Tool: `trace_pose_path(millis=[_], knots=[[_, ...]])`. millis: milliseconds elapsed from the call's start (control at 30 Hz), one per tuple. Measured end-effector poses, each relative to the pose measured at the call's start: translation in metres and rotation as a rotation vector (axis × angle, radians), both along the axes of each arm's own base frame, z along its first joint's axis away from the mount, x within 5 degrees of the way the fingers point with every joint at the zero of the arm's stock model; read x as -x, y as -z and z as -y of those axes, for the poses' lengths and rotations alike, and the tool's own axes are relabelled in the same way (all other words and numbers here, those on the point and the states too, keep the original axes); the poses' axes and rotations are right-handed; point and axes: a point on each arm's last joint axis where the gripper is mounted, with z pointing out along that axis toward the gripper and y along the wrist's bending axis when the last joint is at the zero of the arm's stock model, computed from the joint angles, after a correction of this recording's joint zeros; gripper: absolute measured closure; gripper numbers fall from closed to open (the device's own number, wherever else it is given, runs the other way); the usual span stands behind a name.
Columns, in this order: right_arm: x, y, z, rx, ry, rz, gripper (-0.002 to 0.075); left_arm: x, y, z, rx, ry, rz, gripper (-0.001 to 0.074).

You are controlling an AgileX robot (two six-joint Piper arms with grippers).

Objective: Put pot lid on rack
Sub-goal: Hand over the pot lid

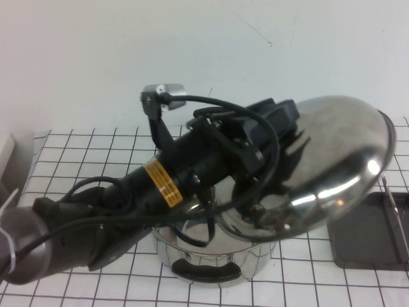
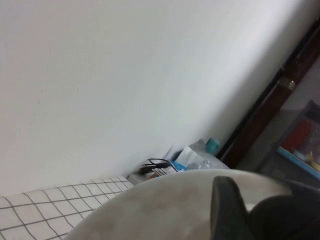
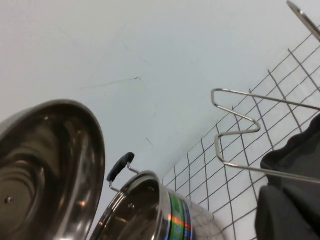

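Note:
My left gripper (image 1: 286,123) is shut on the black knob of the pot lid (image 1: 332,166) and holds it in the air, tilted on edge, above the pot (image 1: 211,259) and just left of the rack. The rack's dark grey tray (image 1: 367,233) lies at the right edge with its wire bar (image 1: 395,214) upright. In the left wrist view a dark finger (image 2: 227,210) lies against the lid's dome (image 2: 165,205). The right wrist view shows the lid's underside (image 3: 45,165), the pot (image 3: 145,210), the wire bar (image 3: 240,130) and the tray (image 3: 297,152). The right gripper (image 3: 287,215) shows only as a dark shape beside the rack.
A checked white cloth (image 1: 83,160) covers the table, with a white wall behind. A pale box (image 1: 6,153) stands at the far left edge. The left arm's cable loops over the pot. Clutter (image 2: 170,162) lies past the table's end in the left wrist view.

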Motion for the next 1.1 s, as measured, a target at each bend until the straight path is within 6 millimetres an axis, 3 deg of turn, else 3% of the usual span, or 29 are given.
trace_pose_path(millis=[133, 267, 433, 533, 633, 833, 1100], knots=[[0.001, -0.002, -0.005, 0.043, -0.056, 0.013, 0.0729, 0.011, 0.000, 0.011, -0.016, 0.039, 0.031, 0.0419], [0.005, -0.032, -0.011, 0.116, -0.129, 0.143, 0.0711, 0.014, -0.003, 0.016, 0.033, 0.007, 0.002, 0.0419], [-0.005, -0.079, -0.017, 0.235, -0.184, 0.285, 0.0511, 0.006, -0.019, 0.018, 0.103, -0.031, 0.008, 0.0419], [-0.021, -0.101, -0.021, 0.262, -0.239, 0.274, 0.0351, 0.003, -0.032, 0.022, 0.132, -0.021, 0.039, 0.0419], [-0.040, -0.118, -0.026, 0.265, -0.310, 0.246, 0.0268, 0.003, -0.040, 0.024, 0.147, -0.007, 0.072, 0.0419], [-0.080, -0.144, -0.040, 0.230, -0.501, 0.210, 0.0239, 0.003, -0.044, 0.025, 0.155, 0.003, 0.079, 0.0419], [-0.115, -0.164, -0.052, 0.183, -0.688, 0.213, 0.0237, -0.004, -0.044, 0.020, 0.203, -0.036, 0.021, 0.0419]])
